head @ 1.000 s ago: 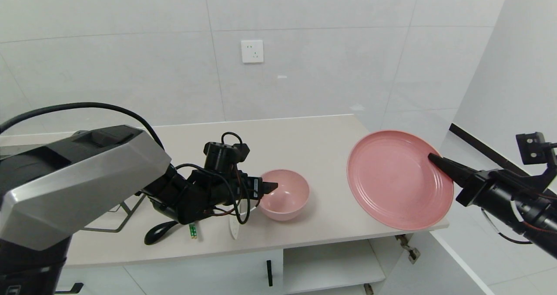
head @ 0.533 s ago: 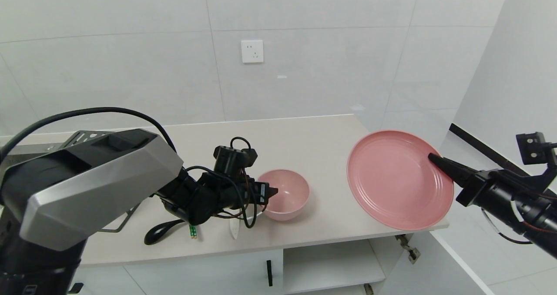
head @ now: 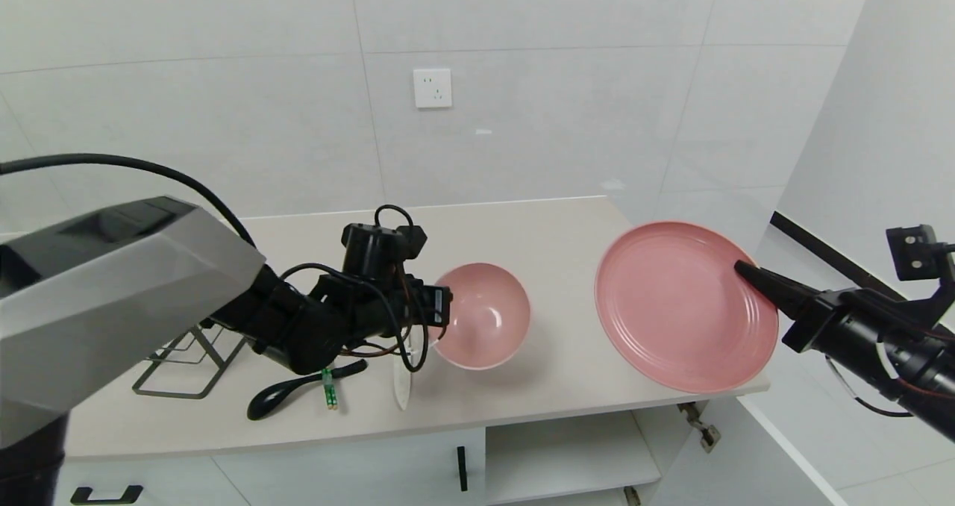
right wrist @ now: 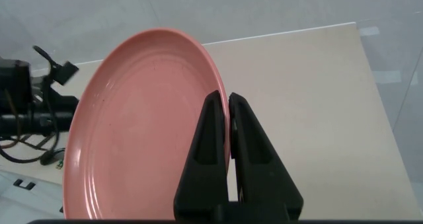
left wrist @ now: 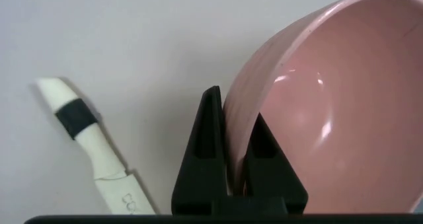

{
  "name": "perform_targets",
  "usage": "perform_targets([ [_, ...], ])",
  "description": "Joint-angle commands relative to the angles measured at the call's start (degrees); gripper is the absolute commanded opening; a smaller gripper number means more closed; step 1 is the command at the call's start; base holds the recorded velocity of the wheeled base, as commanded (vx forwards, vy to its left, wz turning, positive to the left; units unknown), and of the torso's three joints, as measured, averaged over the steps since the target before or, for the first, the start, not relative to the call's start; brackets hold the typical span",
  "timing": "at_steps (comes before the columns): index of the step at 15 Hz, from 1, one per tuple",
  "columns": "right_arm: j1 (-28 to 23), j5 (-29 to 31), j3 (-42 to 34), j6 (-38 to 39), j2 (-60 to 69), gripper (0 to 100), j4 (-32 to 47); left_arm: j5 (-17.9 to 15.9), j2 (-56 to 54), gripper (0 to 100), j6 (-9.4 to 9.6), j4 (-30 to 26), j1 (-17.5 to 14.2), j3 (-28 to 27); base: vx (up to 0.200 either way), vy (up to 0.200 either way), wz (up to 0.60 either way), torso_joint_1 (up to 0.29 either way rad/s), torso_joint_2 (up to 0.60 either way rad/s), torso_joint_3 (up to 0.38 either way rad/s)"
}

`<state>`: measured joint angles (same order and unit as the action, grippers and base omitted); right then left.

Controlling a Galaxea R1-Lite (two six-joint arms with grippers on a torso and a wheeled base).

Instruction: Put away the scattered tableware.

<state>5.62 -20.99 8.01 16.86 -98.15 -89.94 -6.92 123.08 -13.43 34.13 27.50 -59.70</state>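
Observation:
My left gripper (head: 442,313) is shut on the near rim of a pink bowl (head: 483,315), which hangs tilted just above the counter (head: 522,245). In the left wrist view the gripper (left wrist: 232,145) pinches the bowl (left wrist: 330,112) rim between its two fingers. At the counter's right end my right gripper (head: 746,275) is shut on the edge of a pink plate (head: 679,308), held tilted and off the surface. The right wrist view shows the gripper (right wrist: 228,118) clamped on the plate (right wrist: 145,125). A white knife (head: 402,386) lies below the bowl, also seen as the white knife (left wrist: 89,138) in the left wrist view.
A black spoon (head: 272,398) and green-tipped chopsticks (head: 329,394) lie near the counter's front edge. A wire rack (head: 186,353) stands at the left. An open cabinet shelf (head: 567,454) sits under the counter. The counter's back half is free.
The left gripper has lifted the pink bowl off the counter and tipped it. The right arm and plate have stayed still.

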Motion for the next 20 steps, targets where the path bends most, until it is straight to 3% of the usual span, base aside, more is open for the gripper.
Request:
perform_targets([
  [1,-0.1,0.0,0.3,0.0,0.6,0,-0.1,0.1,-13.7,0,0.16,-2.1,-0.3,6.3,0.0,0.0,0.0,0.0,0.0,0.0],
  [4,0.0,0.0,1.0,0.0,2.0,0,-0.1,-0.1,-27.9,0,0.16,-8.7,-1.9,17.8,0.0,0.0,0.0,0.0,0.0,0.0],
  [7,0.4,0.2,3.3,0.5,2.1,0,-0.1,-1.3,-34.2,0,0.25,-7.6,-4.0,22.9,0.0,0.0,0.0,0.0,0.0,0.0],
  [8,0.2,0.3,4.4,0.0,2.1,0,-0.1,-3.7,-35.9,0,0.25,-6.6,-4.0,24.2,0.0,0.0,0.0,0.0,0.0,0.0],
  [9,0.1,0.3,5.1,0.6,1.9,0,-0.1,-8.5,-37.5,0,-0.01,-1.4,-3.9,26.8,0.0,0.0,0.0,0.0,0.0,0.0],
  [10,0.1,0.1,4.8,0.4,1.9,0,-0.1,-9.9,-37.7,0,-0.19,3.8,-4.1,29.2,0.0,0.0,0.0,0.0,0.0,0.0],
  [13,1.6,0.0,4.3,-0.2,1.9,0,-0.1,-10.3,-38.3,0,-0.36,23.5,-4.5,41.2,0.0,0.0,0.0,0.0,0.0,0.0],
  [15,1.7,0.1,4.3,-0.2,2.0,0,-0.1,-10.3,-39.6,0,-2.56,27.6,-4.7,43.9,0.0,0.0,0.0,0.0,0.0,0.0],
  [16,1.8,0.2,4.4,-0.4,2.3,0,-0.1,-9.0,-42.7,0,-5.81,29.4,-5.4,46.0,0.0,0.0,0.0,0.0,0.0,0.0],
  [18,1.9,0.3,4.3,-2.4,3.5,0,-0.1,-4.7,-44.9,0,-7.4,29.4,-7.6,47.7,0.0,0.0,0.0,0.0,0.0,0.0],
  [20,2.3,1.8,3.9,-5.3,3.8,0,-0.1,-3.4,-43.4,0,-6.17,29.6,-6.0,48.9,0.0,0.0,0.0,0.0,0.0,0.0],
])
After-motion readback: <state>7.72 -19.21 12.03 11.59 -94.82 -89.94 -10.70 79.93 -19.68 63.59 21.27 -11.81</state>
